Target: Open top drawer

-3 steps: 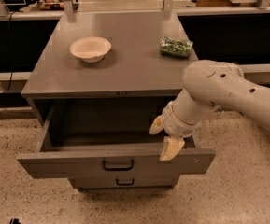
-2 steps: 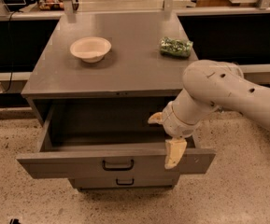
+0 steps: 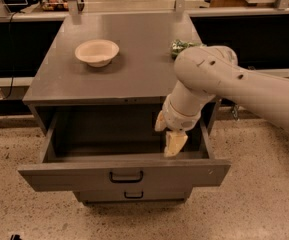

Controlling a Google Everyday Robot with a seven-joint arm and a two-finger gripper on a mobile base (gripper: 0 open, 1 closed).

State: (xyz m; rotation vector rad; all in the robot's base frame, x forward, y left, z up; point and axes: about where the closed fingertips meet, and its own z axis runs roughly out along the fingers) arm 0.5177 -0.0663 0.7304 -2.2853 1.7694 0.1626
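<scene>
The top drawer (image 3: 69, 176) of the grey cabinet stands pulled far out, with its deep grey interior (image 3: 109, 131) showing nothing inside. Its flat front carries a small black handle (image 3: 126, 177). My gripper (image 3: 167, 134) hangs over the right part of the drawer's interior, just behind the front panel. Its cream fingers (image 3: 175, 144) are spread and hold nothing. The white arm (image 3: 219, 79) reaches in from the right.
A white bowl (image 3: 97, 51) sits on the cabinet top (image 3: 134, 69) at the left. A green bag (image 3: 183, 46) lies at the right, partly behind my arm. A narrower drawer (image 3: 134, 195) shows below. Speckled floor lies in front, dark counters behind.
My gripper has moved a little left and up, away from the drawer's front right corner. The drawer stays pulled out as before.
</scene>
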